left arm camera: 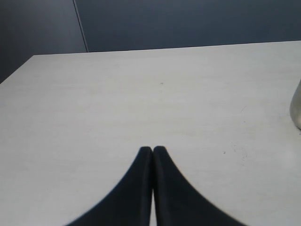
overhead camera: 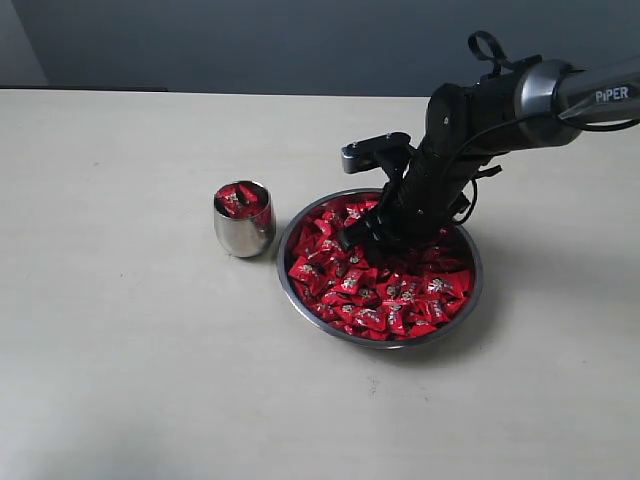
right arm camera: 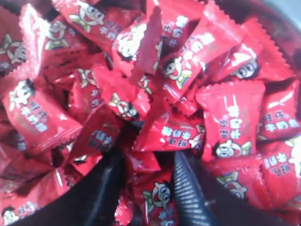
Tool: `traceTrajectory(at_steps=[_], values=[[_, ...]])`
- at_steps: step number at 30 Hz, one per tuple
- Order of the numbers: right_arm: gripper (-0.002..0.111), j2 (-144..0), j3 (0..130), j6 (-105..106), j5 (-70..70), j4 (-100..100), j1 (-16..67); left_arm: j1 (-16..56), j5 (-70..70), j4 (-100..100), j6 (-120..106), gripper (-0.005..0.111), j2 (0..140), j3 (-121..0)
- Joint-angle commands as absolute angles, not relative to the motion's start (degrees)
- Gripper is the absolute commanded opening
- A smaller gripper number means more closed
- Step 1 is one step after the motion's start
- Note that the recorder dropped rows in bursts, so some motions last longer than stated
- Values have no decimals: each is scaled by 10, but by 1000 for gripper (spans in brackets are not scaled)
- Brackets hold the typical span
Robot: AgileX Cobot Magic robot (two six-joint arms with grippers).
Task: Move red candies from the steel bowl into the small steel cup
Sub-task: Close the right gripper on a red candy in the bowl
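The steel bowl (overhead camera: pixel 381 342) sits right of centre, heaped with red candies (overhead camera: pixel 400 290). To its left stands the small steel cup (overhead camera: pixel 243 235) with a few red candies (overhead camera: pixel 242 199) showing at its mouth. My right gripper (overhead camera: pixel 366 236) is dug into the middle of the pile. In the right wrist view its fingers stand narrowly apart, and the right gripper (right arm camera: pixel 150 157) is still part open around the red candies between them. My left gripper (left arm camera: pixel 153 149) is shut and empty over bare table, with only the cup's edge (left arm camera: pixel 296 106) showing.
The pale table (overhead camera: pixel 120 330) spreads around the bowl and cup, with a dark wall behind it. The right arm (overhead camera: pixel 520 100) reaches in from the right above the bowl's far side. The left arm is out of the exterior view.
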State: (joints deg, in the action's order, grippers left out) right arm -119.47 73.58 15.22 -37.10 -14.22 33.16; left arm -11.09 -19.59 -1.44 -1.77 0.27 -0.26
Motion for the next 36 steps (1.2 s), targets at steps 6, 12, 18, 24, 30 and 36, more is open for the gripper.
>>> traceTrajectory(at_steps=[6, 12, 18, 24, 30, 36], values=[[37, -1202, 734, 143, -412, -116, 331, -107, -191, -16, -17, 0, 0, 0], [37, -1178, 734, 143, -414, -111, 331, -107, -191, -16, -17, 0, 0, 0], [37, -1173, 734, 121, -423, -77, 331, -107, -191, -16, -17, 0, 0, 0], [37, -1176, 734, 120, -422, -75, 331, -107, -191, -16, -17, 0, 0, 0], [20, -1176, 734, 118, -423, -76, 331, -107, -191, -16, -17, 0, 0, 0], [-1, -1176, 734, 118, -418, -72, 331, -107, -191, -16, -17, 0, 0, 0]])
